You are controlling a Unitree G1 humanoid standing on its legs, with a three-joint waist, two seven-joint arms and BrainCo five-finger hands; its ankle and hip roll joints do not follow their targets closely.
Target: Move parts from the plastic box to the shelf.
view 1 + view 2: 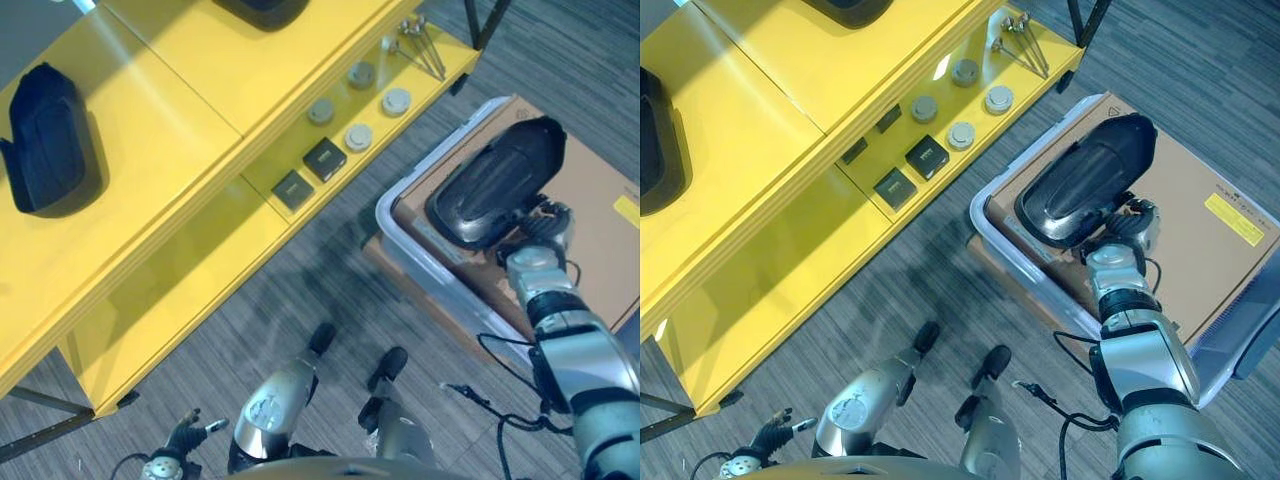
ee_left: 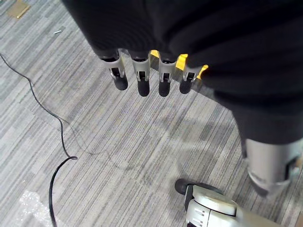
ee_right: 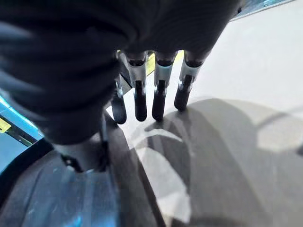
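Black glossy part (image 1: 497,183), long and shell-shaped, sits up against the right hand (image 1: 537,232), above the plastic box (image 1: 400,222) and the closed brown cardboard box in it. Hand is mostly in view beside the part's edge in the head views, but grip can't be read there. Right wrist view: fingers (image 3: 160,97) run out straight in a row, dark tips against a pale surface, dark curved part surface (image 3: 57,189) close by the palm side; thumb over the dark part, but whether it clamps the part I can't tell.

Left hand (image 2: 142,75) hangs low w/ fingers straight and loose, nothing in it, over grey carpet.

Yellow shelf (image 1: 180,170) is well apart from the right hand, off to its left. On it: another black part (image 1: 45,140), small grey round pieces (image 1: 358,137), two dark square pieces (image 1: 324,158), some metal bolts (image 1: 420,42). A third dark part at the shelf's far edge is cut off.
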